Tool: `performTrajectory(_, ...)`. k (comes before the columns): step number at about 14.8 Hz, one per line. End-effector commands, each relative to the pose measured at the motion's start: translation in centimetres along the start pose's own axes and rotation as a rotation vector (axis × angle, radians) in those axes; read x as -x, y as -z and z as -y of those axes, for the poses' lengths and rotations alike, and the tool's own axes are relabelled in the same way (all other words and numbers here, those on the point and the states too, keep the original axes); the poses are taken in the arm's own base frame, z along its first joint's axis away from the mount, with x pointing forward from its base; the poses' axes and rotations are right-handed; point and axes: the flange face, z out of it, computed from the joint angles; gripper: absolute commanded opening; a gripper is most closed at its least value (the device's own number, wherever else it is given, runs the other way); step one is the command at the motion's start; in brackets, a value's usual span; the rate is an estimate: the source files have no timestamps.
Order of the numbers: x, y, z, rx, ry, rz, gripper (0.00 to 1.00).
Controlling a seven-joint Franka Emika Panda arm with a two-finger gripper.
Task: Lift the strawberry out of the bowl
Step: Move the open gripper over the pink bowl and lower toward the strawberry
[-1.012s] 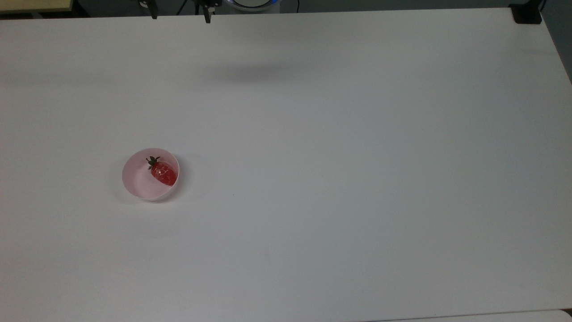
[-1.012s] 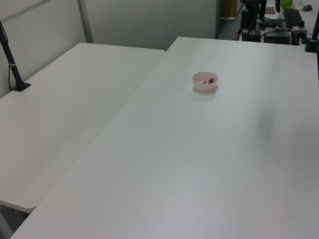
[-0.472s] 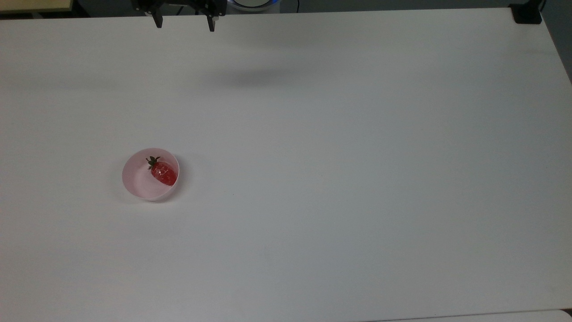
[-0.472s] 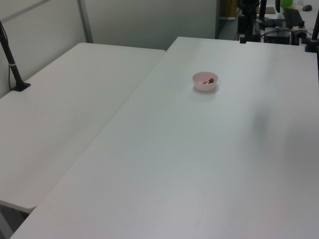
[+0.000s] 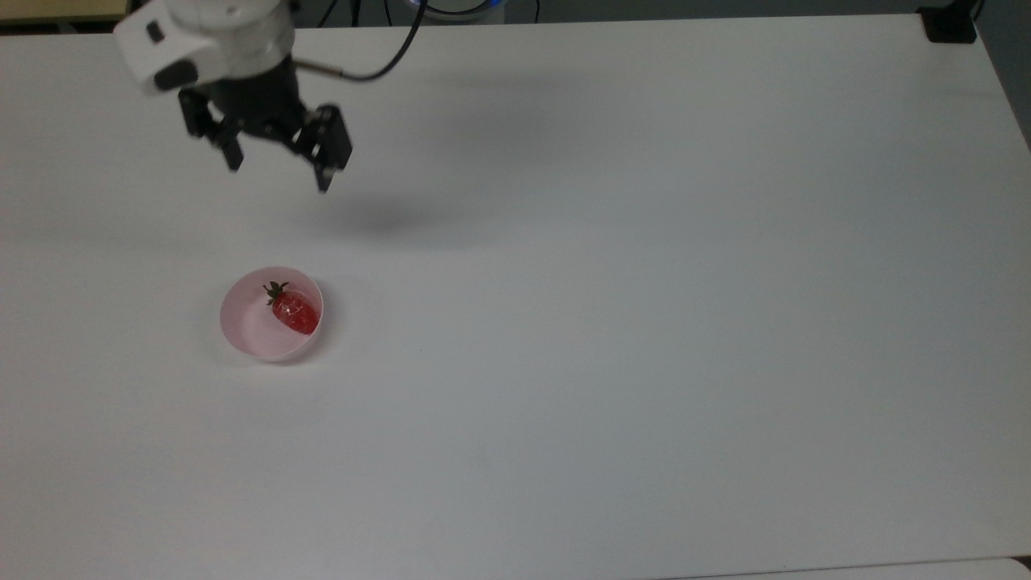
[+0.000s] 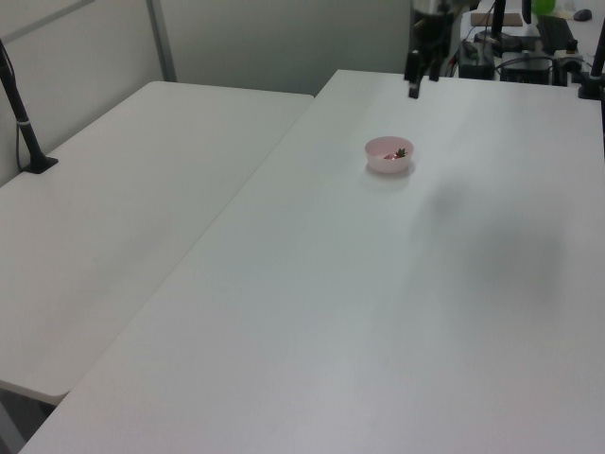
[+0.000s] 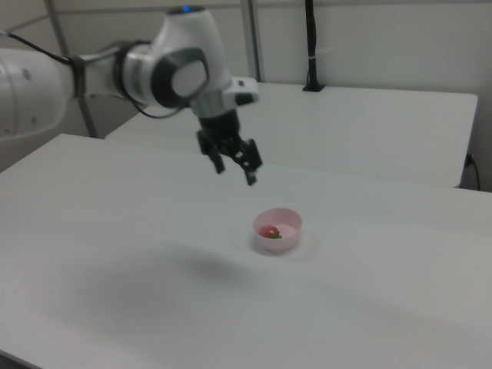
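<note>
Top view: the gripper [image 5: 279, 173] has come well into the frame since half a second ago, when only its fingertips showed at the upper edge; it now hangs above the bare table [image 5: 644, 322] with its white wrist behind it, above the bowl [image 5: 251, 332] in this picture but not yet over it. Its two fingers are spread wide and hold nothing. In the right view the gripper [image 7: 235, 171] is clearly higher than the bowl [image 7: 288, 226] and off to the right view's left of it, so the approach looks under way and the descent already begun. The strawberry [image 5: 294, 312] has not stirred: it lies on its side inside the pale pink bowl, against the wall on the top view's right. Its long axis runs diagonally, with the green leafy top toward the top view's upper left and the red tip toward the lower right. The open fingers seem to stand nearer along that axis than across it, which would not suit a pinch on the berry's sides, and the nearby bowl wall leaves little room.
</note>
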Motion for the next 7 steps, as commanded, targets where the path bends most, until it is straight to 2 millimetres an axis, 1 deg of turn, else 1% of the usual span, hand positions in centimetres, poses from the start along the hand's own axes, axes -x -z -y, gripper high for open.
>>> performTrajectory(1, -4.2, -6.1, -1.9, 0.012, -0.066, -0.088, 0.96)
performTrajectory(2, -5.0, -8.2, -2.7, 0.023, -0.075, -0.121, 0.93)
performTrajectory(3, -5.3, -9.2, -3.2, 0.029, -0.081, -0.136, 0.91)
performTrajectory(5, -5.5, -10.8, -3.1, 0.033, -0.076, -0.143, 0.9)
performTrajectory(7, -5.5, -13.8, -2.6, 0.041, -0.054, -0.116, 0.84)
